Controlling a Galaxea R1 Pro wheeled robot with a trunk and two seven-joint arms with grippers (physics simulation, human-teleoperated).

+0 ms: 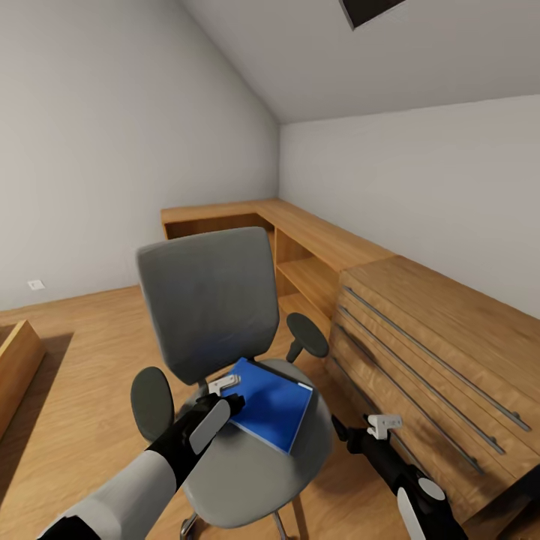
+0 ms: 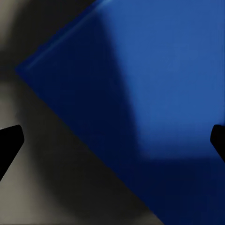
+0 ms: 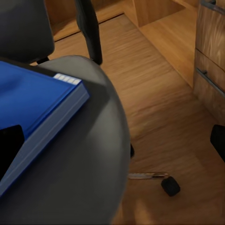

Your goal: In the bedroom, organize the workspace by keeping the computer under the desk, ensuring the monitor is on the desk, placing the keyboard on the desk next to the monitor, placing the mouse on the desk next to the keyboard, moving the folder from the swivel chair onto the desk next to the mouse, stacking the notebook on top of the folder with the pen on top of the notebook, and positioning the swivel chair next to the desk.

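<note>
Risky here: left gripper (image 1: 234,403), fingers spread wide over the left edge of the folder (image 1: 271,402) lying lower-centre on the swivel chair (image 1: 202,300) seat, could shove it off; right gripper (image 1: 339,429), fingers also apart, idle beside.

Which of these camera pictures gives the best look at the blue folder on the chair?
The head view: the whole folder shows, lying flat on the swivel chair seat. The left wrist view is so close that the folder is just blue surface and one corner. The right wrist view shows part of its top and one thick edge.
</note>
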